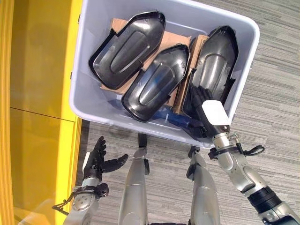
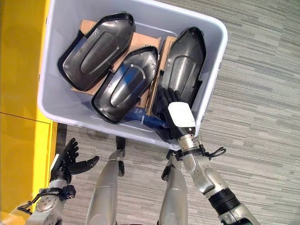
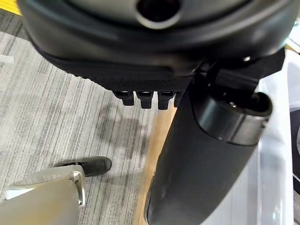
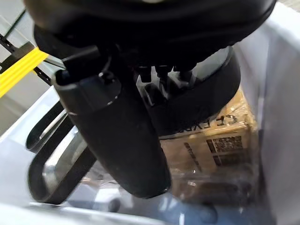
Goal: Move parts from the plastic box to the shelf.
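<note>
On grey striped carpet: pale plastic box (image 1: pixel 93 101) holding three glossy black moulded shell parts over cardboard (image 1: pixel 123 24). Right hand (image 1: pixel 205 105) reaching inside onto rightmost part (image 1: pixel 216 61), fingers draping its near end; not gripping it. Left hand (image 1: pixel 100 159) hovering outside, near box wall, fingers spread, holding nothing.

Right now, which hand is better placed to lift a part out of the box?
Right. The right hand is inside the plastic box, on the rightmost black part. The left hand hangs open outside it.
</note>
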Robot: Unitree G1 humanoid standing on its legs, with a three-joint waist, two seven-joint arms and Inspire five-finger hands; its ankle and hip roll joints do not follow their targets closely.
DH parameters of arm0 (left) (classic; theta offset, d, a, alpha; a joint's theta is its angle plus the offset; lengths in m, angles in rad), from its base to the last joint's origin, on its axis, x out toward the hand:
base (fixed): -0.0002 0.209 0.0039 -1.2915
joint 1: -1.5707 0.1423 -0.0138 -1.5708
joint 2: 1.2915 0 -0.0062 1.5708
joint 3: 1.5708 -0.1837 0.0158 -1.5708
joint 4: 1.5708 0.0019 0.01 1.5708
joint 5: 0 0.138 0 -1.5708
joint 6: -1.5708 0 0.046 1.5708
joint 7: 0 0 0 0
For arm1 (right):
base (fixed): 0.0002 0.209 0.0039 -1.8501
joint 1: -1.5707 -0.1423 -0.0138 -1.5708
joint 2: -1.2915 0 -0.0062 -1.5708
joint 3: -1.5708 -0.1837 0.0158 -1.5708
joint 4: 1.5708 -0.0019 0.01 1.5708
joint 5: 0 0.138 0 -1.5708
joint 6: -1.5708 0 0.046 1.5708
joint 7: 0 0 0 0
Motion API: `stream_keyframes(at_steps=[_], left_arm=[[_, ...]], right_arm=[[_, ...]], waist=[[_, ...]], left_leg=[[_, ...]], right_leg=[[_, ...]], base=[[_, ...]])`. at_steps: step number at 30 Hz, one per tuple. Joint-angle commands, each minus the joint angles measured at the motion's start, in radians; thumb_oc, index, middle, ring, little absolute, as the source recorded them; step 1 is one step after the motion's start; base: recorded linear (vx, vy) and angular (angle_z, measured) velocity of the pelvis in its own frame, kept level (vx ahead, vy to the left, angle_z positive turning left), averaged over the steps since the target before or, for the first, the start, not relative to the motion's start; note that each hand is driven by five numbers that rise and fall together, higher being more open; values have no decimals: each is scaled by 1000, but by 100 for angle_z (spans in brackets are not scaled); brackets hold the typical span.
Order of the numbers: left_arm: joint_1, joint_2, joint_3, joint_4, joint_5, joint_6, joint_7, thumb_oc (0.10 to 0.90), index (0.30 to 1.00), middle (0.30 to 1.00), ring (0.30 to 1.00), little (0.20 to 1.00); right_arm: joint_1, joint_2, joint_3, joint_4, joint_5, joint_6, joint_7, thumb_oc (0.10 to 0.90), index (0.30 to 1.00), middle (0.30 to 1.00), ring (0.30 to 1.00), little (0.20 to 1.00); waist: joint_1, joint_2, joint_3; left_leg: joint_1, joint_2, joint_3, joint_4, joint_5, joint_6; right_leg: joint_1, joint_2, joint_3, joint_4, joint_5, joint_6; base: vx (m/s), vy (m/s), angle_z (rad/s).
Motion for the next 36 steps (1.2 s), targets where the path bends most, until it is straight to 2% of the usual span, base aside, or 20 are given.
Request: stream_keyframes(at_steps=[1, 4, 15, 16, 17, 18, 19, 25, 29, 35, 36], left_arm=[[52, 26, 0, -52, -3, -64, 6, 900, 1000, 1000, 1000, 1000], [45, 34, -13, -52, -11, -71, -2, 900, 1000, 1000, 1000, 1000], [24, 46, -44, -45, -28, -86, -22, 900, 1000, 1000, 1000, 1000], [24, 46, -46, -44, -30, -86, -26, 900, 1000, 1000, 1000, 1000], [21, 45, -48, -44, -33, -85, -31, 900, 1000, 1000, 1000, 1000], [22, 45, -49, -44, -36, -87, -33, 900, 1000, 1000, 1000, 1000], [18, 46, -50, -42, -37, -86, -35, 900, 1000, 1000, 1000, 1000], [13, 51, -53, -38, -36, -81, -43, 900, 1000, 1000, 1000, 1000], [0, 46, -56, -39, -33, -73, -39, 900, 1000, 1000, 1000, 1000], [-11, 44, -49, -38, -18, -66, -36, 900, 1000, 1000, 1000, 1000], [-14, 42, -37, -25, -12, -60, -38, 900, 1000, 1000, 1000, 1000]], right_arm=[[-35, 1, 29, 61, -10, 28, -6, 900, 1000, 1000, 1000, 1000], [-94, 26, 49, 166, -23, 56, -29, 900, 1000, 1000, 1000, 1000], [-174, 61, 116, 415, -78, 94, -50, 900, 1000, 1000, 1000, 1000], [-177, 61, 122, 433, -87, 96, -45, 829, 901, 901, 901, 901], [-180, 66, 131, 457, -95, 99, -36, 829, 901, 901, 901, 901], [-180, 67, 134, 473, -97, 99, -35, 643, 640, 640, 640, 640], [-185, 70, 141, 494, -98, 100, -37, 400, 300, 300, 300, 300], [-165, 58, 149, 501, -109, 95, -23, 400, 300, 300, 300, 300], [-133, 44, 118, 454, -72, 81, -37, 400, 300, 300, 300, 300], [-32, -48, 30, 232, -56, 52, -51, 400, 300, 300, 300, 300], [-5, -78, 0, 168, -56, 35, -56, 400, 300, 300, 300, 300]], waist=[[29, 50, -14], [41, 66, -14], [59, 92, -14], [59, 93, -14], [61, 95, -14], [61, 96, -14], [62, 96, -14], [56, 88, -14], [47, 79, -14], [27, 54, -14], [17, 41, -14]], left_leg=[[-32, 8, 46, -15, -20, 12], [-43, 4, 44, -11, -19, 12], [-80, -2, 35, 19, -26, 11], [-84, -2, 35, 25, -27, 11], [-86, -2, 34, 26, -27, 10], [-88, -2, 34, 30, -28, 10], [-88, -2, 33, 31, -28, 10], [-79, -1, 30, 33, -29, 7], [-59, 4, 30, 22, -23, 6], [-2, 13, 27, -7, -13, 2], [19, 18, 29, -15, -12, -1]], right_leg=[[71, -34, 4, 129, -179, 32], [54, -38, 5, 145, -183, 29], [13, -43, 9, 198, -203, 24], [11, -43, 9, 204, -206, 24], [8, -43, 10, 209, -209, 23], [6, -43, 9, 213, -211, 23], [5, -42, 8, 217, -213, 22], [12, -40, 7, 223, -215, 23], [27, -37, 5, 215, -213, 23], [74, -31, -1, 198, -210, 25], [93, -27, -3, 190, -210, 25]], base=[[-14, 13, 4], [-5, 12, 3], [-1, 0, 0], [0, 0, 0], [-8, -1, 3], [0, 0, 0], [-3, -11, 4], [-3, -4, 2], [0, 0, 0], [-1, -16, 2], [7, -26, 8]])
